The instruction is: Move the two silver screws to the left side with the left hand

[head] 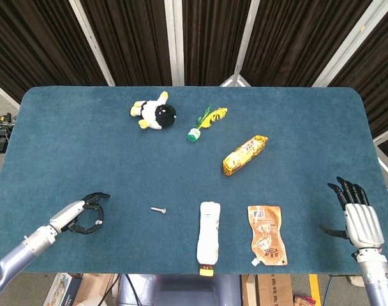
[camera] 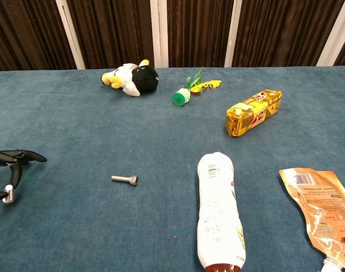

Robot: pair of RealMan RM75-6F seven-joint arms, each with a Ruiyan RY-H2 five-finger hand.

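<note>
- While the left hand (head: 85, 215) hovers low over the near left part of the blue table (head: 66, 146), it pinches one silver screw (camera: 8, 194) between its thumb and a fingertip; the chest view shows the screw upright in that pinch at the far left edge of the picture.
- The other silver screw (head: 158, 209) lies flat on the cloth, well apart from the left hand and to the left of the white bottle (head: 208, 237).
- The right hand (head: 355, 217) hovers above the near right edge of the table, fingers straight and apart, holding nothing.
- An orange pouch (head: 267, 234) lies just beside the white bottle, on its right.
- Farther back lie a gold snack pack (head: 244, 154), a green-capped feather toy (head: 204, 122) and a black and white plush toy (head: 154, 112).
</note>
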